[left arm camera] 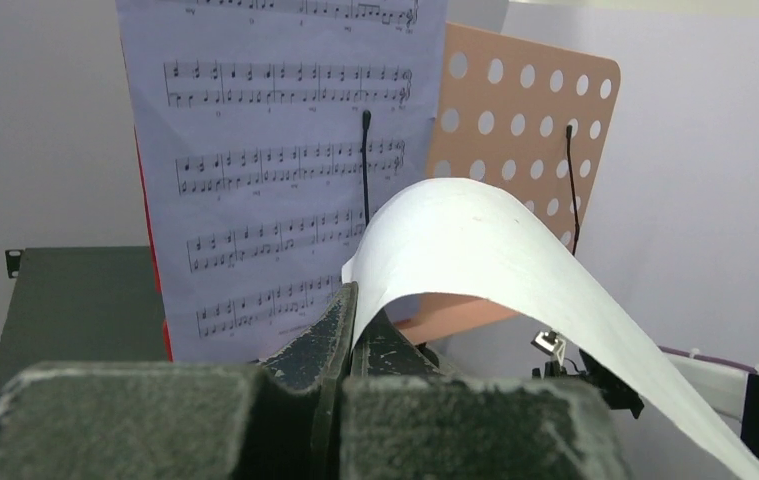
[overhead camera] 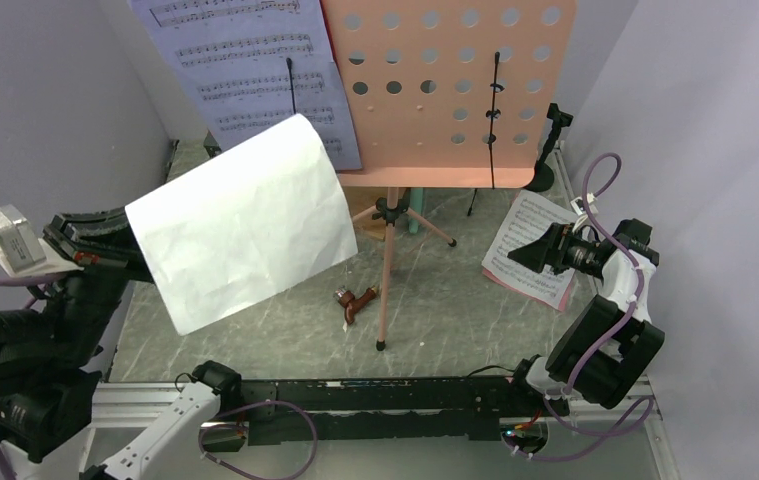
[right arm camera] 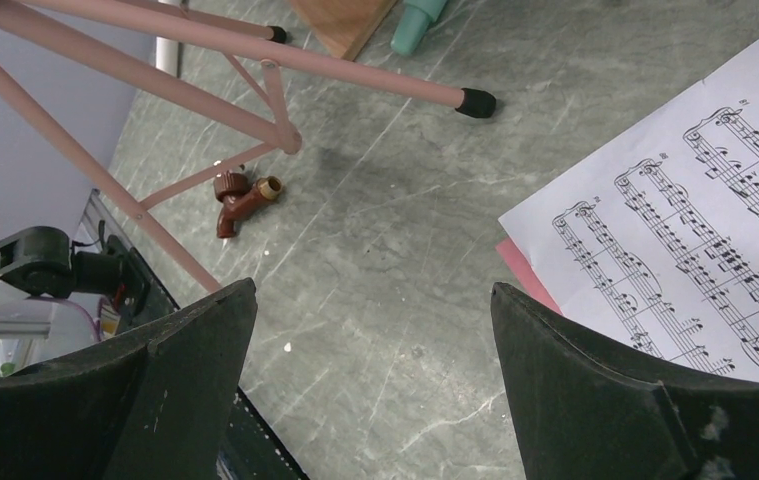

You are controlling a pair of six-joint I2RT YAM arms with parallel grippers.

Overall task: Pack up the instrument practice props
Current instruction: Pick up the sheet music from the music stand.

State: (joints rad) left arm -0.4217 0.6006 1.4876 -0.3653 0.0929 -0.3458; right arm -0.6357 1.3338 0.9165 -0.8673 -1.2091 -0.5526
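Nearest the lens in the left wrist view, the left gripper (left arm camera: pixel 352 318) has its jaws pressed together on the edge of a blank white sheet (left arm camera: pixel 515 270). The sheet arches up and away from them; from the top camera it hangs at 9 o'clock over the surface (overhead camera: pixel 435 320).

One container shows: a dark grey box (left arm camera: pixel 75 310) at 10 o'clock behind the stand. What it holds cannot be told.

The pink music desk (overhead camera: pixel 445 90) stands at 12 o'clock on three pink tripod legs (overhead camera: pixel 387 280). Two black wire holders (overhead camera: pixel 495 110) cross its face. One printed page (overhead camera: pixel 245 70) leans on its left half, with a red edge (left arm camera: pixel 141 200) behind it. The only print is rows of music staves; the small marks cannot be read.

A second printed page (overhead camera: pixel 530 255) lies flat at 3 o'clock, with a pink-red page (right arm camera: pixel 525 275) peeping from beneath. The right gripper (right arm camera: pixel 373 295) hovers just beside it, jaws wide apart, holding nothing.

One mint microphone (right arm camera: pixel 417 22) lies near a leg's foot. One black mic mount (overhead camera: pixel 553 140) stands at 2 o'clock. One small brown piece (overhead camera: pixel 355 300) rests near the middle.
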